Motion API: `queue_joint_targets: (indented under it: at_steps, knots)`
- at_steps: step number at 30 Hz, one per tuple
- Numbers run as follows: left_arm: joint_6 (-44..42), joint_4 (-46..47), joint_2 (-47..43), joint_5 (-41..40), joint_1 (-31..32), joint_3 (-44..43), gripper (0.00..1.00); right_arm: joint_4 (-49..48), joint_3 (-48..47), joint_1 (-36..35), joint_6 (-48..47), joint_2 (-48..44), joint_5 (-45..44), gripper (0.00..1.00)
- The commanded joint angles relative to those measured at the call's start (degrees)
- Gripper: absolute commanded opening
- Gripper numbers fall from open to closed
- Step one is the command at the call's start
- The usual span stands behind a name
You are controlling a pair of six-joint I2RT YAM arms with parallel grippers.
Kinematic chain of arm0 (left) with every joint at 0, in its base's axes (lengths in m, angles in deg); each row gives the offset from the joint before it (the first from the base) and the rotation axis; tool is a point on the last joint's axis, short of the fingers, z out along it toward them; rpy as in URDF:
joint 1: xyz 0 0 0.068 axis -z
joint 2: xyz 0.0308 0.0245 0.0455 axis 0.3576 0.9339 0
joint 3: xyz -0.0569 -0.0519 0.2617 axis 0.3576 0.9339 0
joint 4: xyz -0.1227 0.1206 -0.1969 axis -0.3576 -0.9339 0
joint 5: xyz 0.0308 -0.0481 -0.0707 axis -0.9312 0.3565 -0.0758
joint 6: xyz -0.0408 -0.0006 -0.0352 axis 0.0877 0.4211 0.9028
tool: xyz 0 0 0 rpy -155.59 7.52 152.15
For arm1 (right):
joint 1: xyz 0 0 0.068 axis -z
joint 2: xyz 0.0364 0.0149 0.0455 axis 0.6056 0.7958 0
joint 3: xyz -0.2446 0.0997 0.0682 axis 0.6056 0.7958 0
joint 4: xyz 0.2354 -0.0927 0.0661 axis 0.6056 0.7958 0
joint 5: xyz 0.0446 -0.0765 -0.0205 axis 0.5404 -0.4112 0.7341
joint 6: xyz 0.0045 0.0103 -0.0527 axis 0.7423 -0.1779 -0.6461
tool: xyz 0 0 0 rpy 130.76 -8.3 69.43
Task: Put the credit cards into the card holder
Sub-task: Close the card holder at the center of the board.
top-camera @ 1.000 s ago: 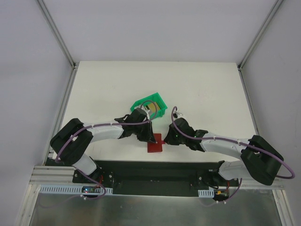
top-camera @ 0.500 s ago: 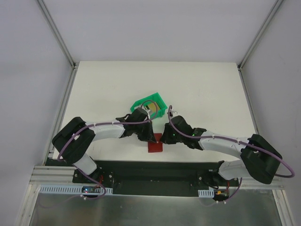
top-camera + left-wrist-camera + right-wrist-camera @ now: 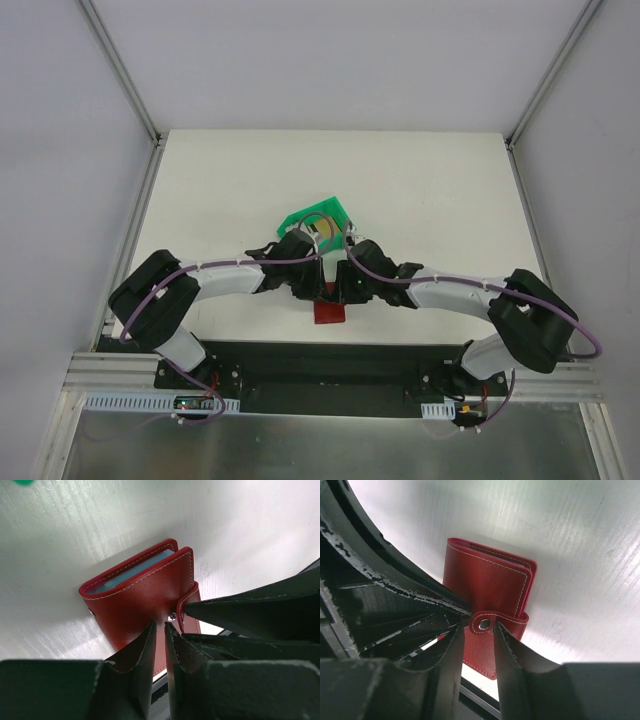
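On my left wrist view the left gripper [image 3: 160,629] shows two matte black, wedge-shaped fingers drawn almost together, with only a thin slit between them. Their tips sit over the middle of the card holder [image 3: 142,592]. I cannot tell whether they actually pinch the leather.

The card holder lies folded on the glossy white bench [image 3: 240,525], close to its near edge and between the two arms. It is smooth dark red leather with pale stitching along rounded edges, and pale blue-grey inner leaves show at its open side. A short rounded snap tab [image 3: 189,605] with a small metal stud wraps over its edge.

In the top view a green plastic bin [image 3: 300,216] sits tilted just beyond the card holder, and a golden-yellow credit card [image 3: 326,232] is partly visible inside it.

On the right wrist view the right gripper [image 3: 477,630] has its scuffed black fingers parted by a modest gap. Their tips sit on either side of the tab's stud. I cannot tell whether they press on it.
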Motion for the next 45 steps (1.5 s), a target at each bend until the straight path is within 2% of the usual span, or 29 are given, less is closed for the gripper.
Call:
queue_joint_targets:
  at_steps: [1,10,16,20,26,45]
  knots:
    - [-2.1,-4.2,-1.5,-5.9,0.4,0.7,0.15,-0.2,-0.8,-0.3,-0.2,-2.3,1.2,0.38]
    - [-3.1,-5.0,-2.7,-6.6,0.5,0.2,0.16,-0.1,1.3,0.0,-3.1,-13.0,-0.9,0.42]
    - [-5.0,-5.8,-6.0,-6.7,0.6,0.1,0.24,3.2,5.2,4.1,-1.6,-18.7,-4.3,0.37]
    - [-7.6,-6.9,-8.6,-7.3,0.5,0.6,0.29,3.9,7.8,6.3,-0.4,-18.2,-3.8,0.27]
    - [-9.8,-7.6,-10.1,-6.4,0.6,1.9,0.29,0.9,7.3,6.7,-0.7,-14.4,0.4,0.2]
    - [-12.4,-7.8,-4.3,-10.3,1.7,1.5,0.34,-5.6,5.3,6.5,-0.1,-7.8,4.6,0.18]
